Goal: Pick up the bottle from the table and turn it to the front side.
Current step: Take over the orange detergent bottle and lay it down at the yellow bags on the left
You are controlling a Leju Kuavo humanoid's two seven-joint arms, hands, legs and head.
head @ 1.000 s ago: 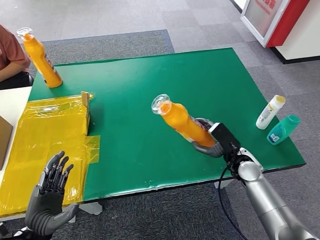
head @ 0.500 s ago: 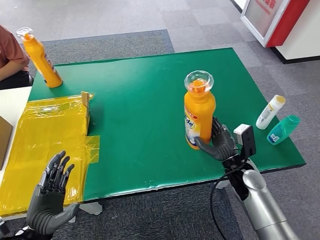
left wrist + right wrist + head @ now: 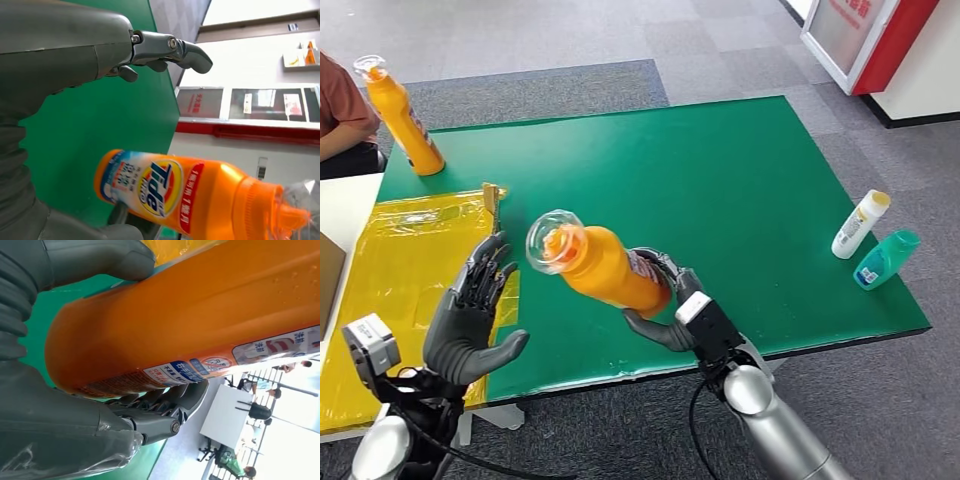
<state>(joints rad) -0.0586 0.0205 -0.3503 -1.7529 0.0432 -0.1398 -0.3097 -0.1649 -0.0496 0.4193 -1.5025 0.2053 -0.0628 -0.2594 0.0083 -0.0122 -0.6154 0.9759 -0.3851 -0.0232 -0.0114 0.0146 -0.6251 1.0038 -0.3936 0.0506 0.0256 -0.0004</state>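
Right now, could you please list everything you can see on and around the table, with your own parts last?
Orange plastic detergent bottle with clear cap: one, orange, held tilted above the table's near side.
Second orange bottle: one, orange, standing at the far left corner.
White bottle with yellow cap: one, standing near the right edge.
Teal bottle: one, standing beside the white one.
Yellow plastic sheet: one, yellow, on the left end.
Green table mat: one, green.
Person in a reddish sleeve: one, far left.
Right robot hand: grey, holds the tilted bottle.
Left robot hand: grey, fingers spread, beside the cap.
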